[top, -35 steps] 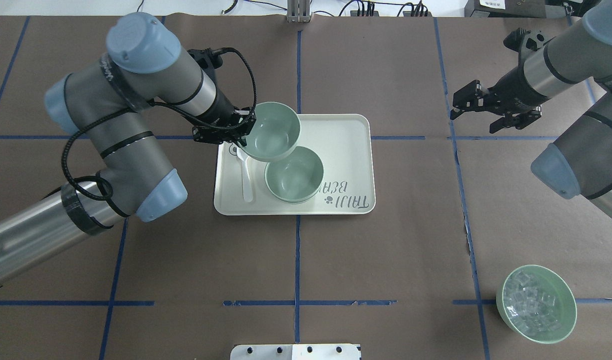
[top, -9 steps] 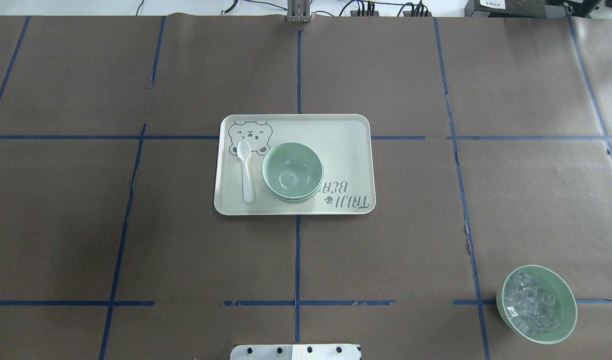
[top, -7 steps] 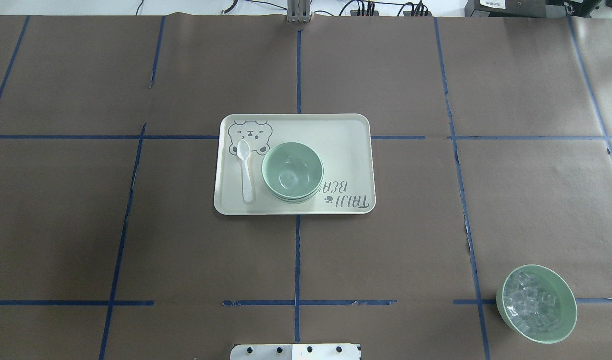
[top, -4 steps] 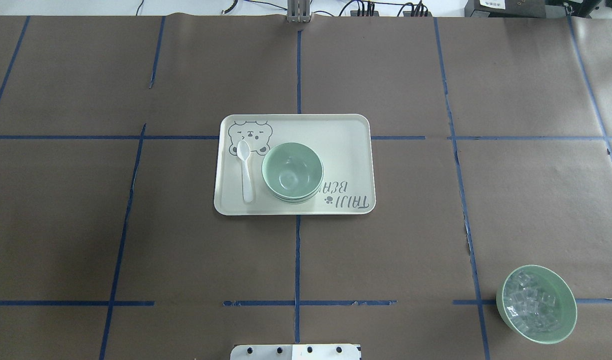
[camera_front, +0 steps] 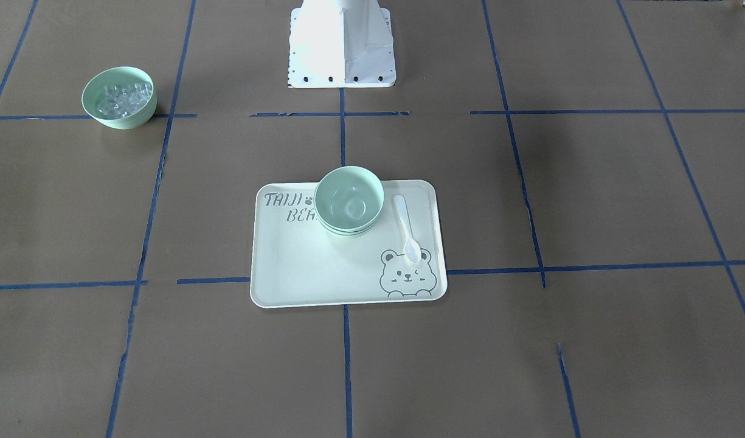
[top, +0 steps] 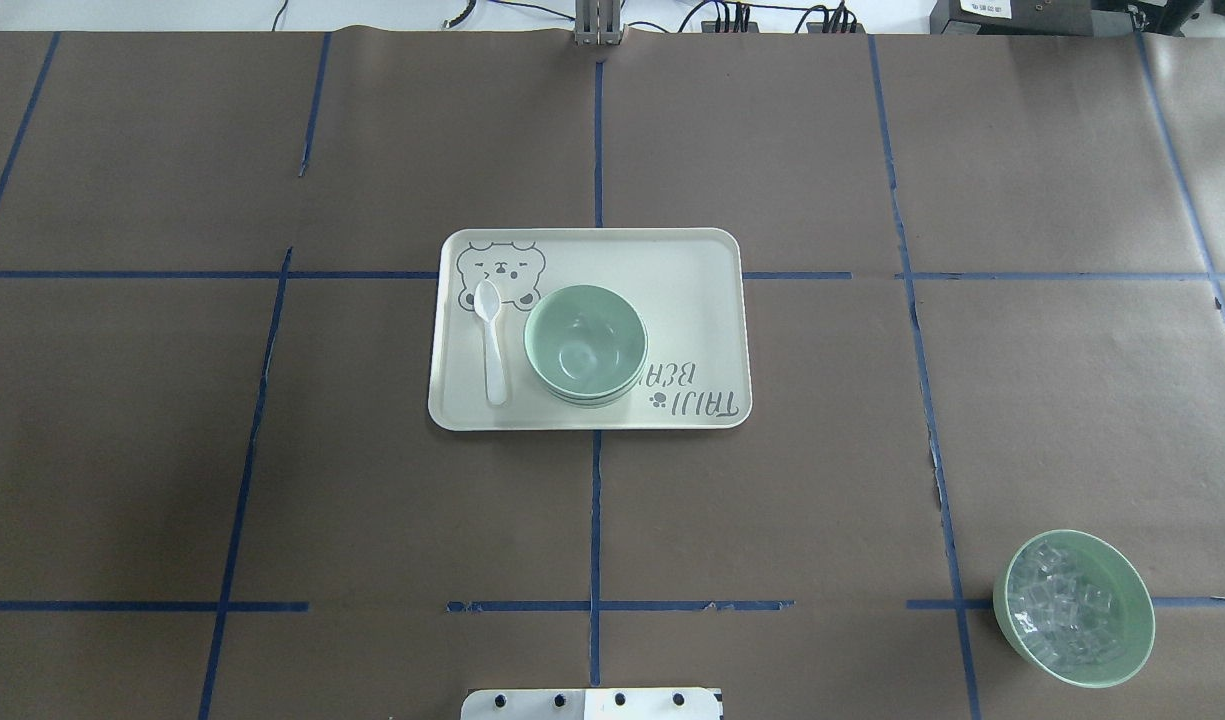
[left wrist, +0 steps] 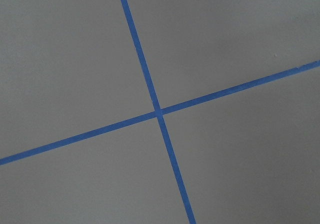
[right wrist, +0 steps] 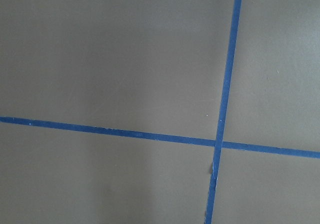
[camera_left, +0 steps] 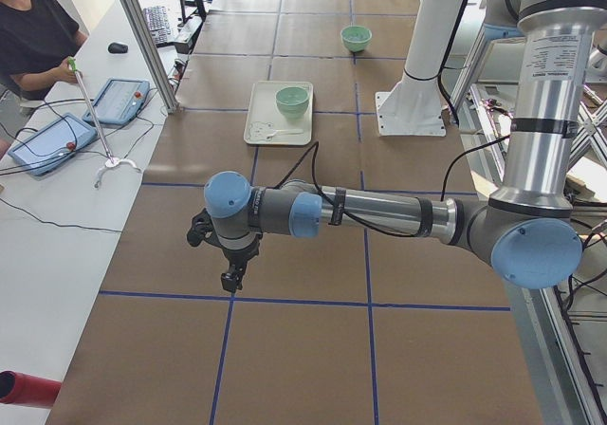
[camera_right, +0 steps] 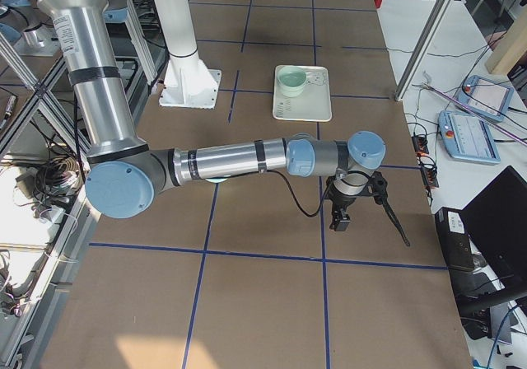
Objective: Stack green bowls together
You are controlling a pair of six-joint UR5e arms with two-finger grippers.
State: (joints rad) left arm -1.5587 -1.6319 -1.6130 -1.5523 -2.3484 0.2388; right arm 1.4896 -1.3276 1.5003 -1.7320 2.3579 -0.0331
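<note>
We see the green bowls nested into one upright stack on the bear-print tray — layered rims show along the stack's 6 o'clock side in the overhead view. The stack sits a little toward 6 o'clock of the tray's middle, covering part of the printed lettering. A white spoon lies on the tray just beside the stack, at its 9 o'clock. A bowl of clear cubes stands at the tray's 4 o'clock, well apart. The left gripper and right gripper hang over bare taped paper (only the side views catch them) — we cannot tell whether they are spread or pressed together.
</note>
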